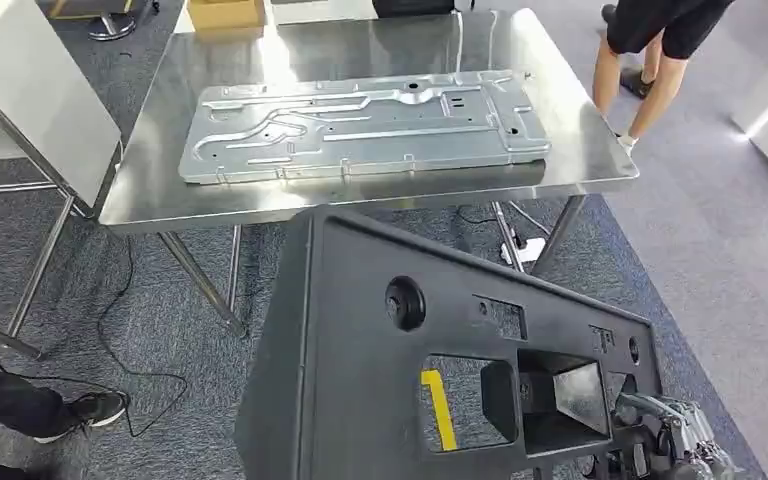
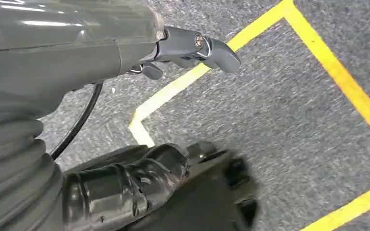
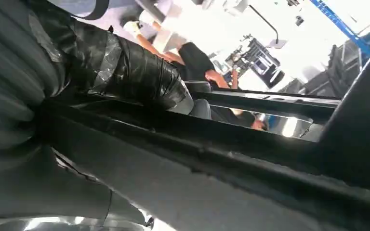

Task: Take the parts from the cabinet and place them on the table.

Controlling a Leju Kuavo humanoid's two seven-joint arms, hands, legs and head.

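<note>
We carry black panel [image 1: 380, 360]: right hand [image 1: 675, 440] grips its right end, left hand [image 2: 125, 187] is open. Beyond hands, table [image 1: 360, 205] ahead, metal plate [image 1: 360, 125] already down. Panel not yet placed.

Grey ribbed wrist cover [image 2: 14, 163], thick grey thumb [image 2: 197, 48], fingers [image 2: 125, 183] (black-taped)

The black panel [image 1: 380, 380] hides most of the right hand [image 1: 675, 440] and runs past the lower edge.
</note>
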